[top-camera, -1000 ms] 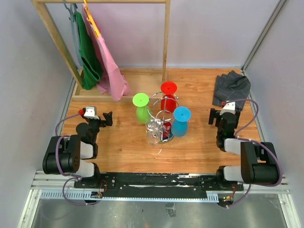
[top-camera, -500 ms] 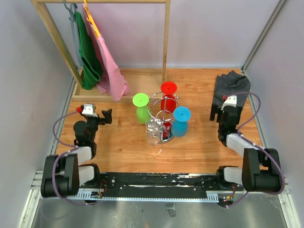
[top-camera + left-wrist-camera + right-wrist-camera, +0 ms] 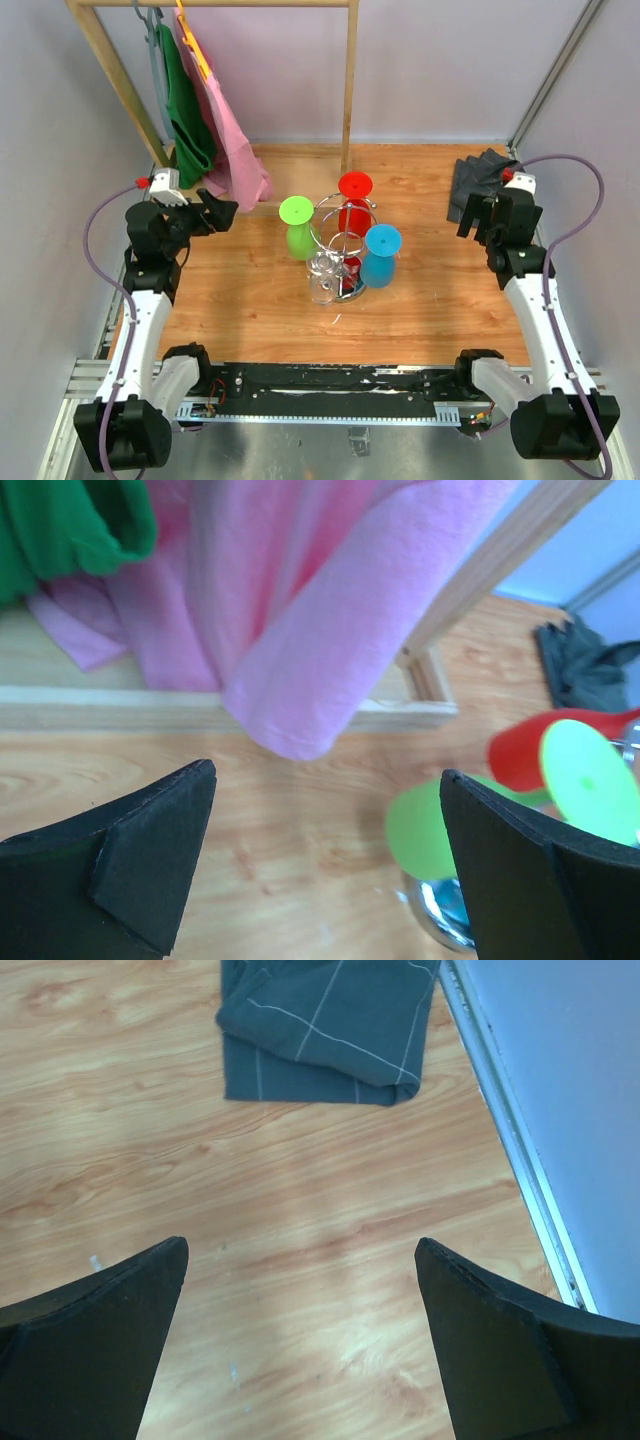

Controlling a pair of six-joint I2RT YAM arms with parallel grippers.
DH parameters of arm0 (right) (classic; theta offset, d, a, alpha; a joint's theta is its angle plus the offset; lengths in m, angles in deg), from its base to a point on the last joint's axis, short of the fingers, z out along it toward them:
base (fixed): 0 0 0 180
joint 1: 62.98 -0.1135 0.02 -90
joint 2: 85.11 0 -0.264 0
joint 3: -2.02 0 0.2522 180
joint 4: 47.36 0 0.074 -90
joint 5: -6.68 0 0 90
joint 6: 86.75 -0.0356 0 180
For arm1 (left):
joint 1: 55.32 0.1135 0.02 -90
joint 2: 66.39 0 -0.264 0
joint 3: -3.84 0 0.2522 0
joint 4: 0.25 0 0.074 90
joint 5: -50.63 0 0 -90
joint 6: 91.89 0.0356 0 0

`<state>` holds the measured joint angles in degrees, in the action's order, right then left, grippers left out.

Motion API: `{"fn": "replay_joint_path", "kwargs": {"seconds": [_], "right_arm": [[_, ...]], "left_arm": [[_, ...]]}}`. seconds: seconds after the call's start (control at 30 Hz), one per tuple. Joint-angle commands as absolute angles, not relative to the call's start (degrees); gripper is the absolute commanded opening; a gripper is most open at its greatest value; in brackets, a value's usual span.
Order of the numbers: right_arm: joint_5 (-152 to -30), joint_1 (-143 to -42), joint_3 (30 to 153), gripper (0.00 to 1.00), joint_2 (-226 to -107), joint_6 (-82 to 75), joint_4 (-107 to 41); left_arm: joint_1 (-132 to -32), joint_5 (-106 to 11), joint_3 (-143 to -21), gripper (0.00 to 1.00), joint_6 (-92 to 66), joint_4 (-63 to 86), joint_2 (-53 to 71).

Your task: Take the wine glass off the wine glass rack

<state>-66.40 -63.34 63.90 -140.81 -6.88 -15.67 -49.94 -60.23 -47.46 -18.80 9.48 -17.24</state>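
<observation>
Both my arms have unfolded from their crouch by the lower edge and lifted. At frame centre the wine glass rack (image 3: 346, 240) carries a clear glass (image 3: 322, 282) nearest me, then the blue glass (image 3: 381, 255), green glass (image 3: 297, 228) and red glass (image 3: 354, 200), none touched. My left gripper (image 3: 222, 208) at mid-left and right gripper (image 3: 476, 215) at mid-right gape wide, empty, well apart from it. Beyond hangs the pink cloth (image 3: 235, 150). I judge the reach has only begun.

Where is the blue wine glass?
In the top view, the blue plastic wine glass sits upside down on the right side of the chrome wire rack at mid-table, just nearer than the red plastic glass.
</observation>
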Motion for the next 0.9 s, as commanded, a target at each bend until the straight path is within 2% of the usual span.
{"fn": "replay_joint_path", "kwargs": {"seconds": [0.0,0.23,0.43,0.63,0.87], "right_arm": [[-74.63,-63.94,74.53,0.98,-139.36,-12.12,6.51],[-84.73,-63.94,85.50,0.98,-139.61,-15.04,17.99],[-89.90,-63.94,88.63,0.99,-139.81,-17.01,21.00],[-89.83,-63.96,89.93,0.99,-139.64,-17.22,21.67],[-89.73,-63.97,90.69,0.99,-140.21,-16.66,21.77]], "left_arm": [[-50.16,-70.25,-54.27,0.99,-29.85,25.18,-15.80],[-50.22,-81.38,-53.13,0.90,-47.94,21.75,-14.00],[-52.74,-84.06,-53.82,0.75,-54.26,20.15,-11.02],[-58.72,-82.29,-56.18,0.72,-56.74,19.17,-8.22],[-60.18,-83.01,-57.76,0.69,-60.27,15.63,-3.36]]}}
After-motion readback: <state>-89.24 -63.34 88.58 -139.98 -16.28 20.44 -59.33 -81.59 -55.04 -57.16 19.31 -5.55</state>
